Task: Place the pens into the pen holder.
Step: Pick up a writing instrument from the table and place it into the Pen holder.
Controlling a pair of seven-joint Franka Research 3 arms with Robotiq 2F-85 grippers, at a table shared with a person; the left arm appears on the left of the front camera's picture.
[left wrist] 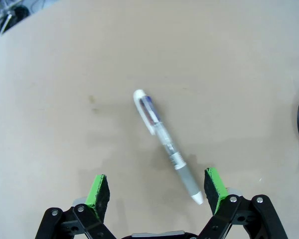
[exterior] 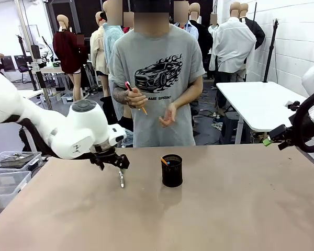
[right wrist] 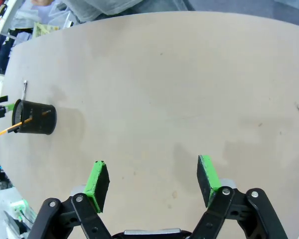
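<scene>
left wrist view: left gripper hangs wide open over the silver-white pen, holding nothing.

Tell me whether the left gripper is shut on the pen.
No: the left gripper is open, its jaws wide apart, and the pen lies loose on the table.

Black pen holder (silver-white pen).

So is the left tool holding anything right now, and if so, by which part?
Nothing held: the left tool stands open over the silver-white pen, which lies on the table.
</scene>
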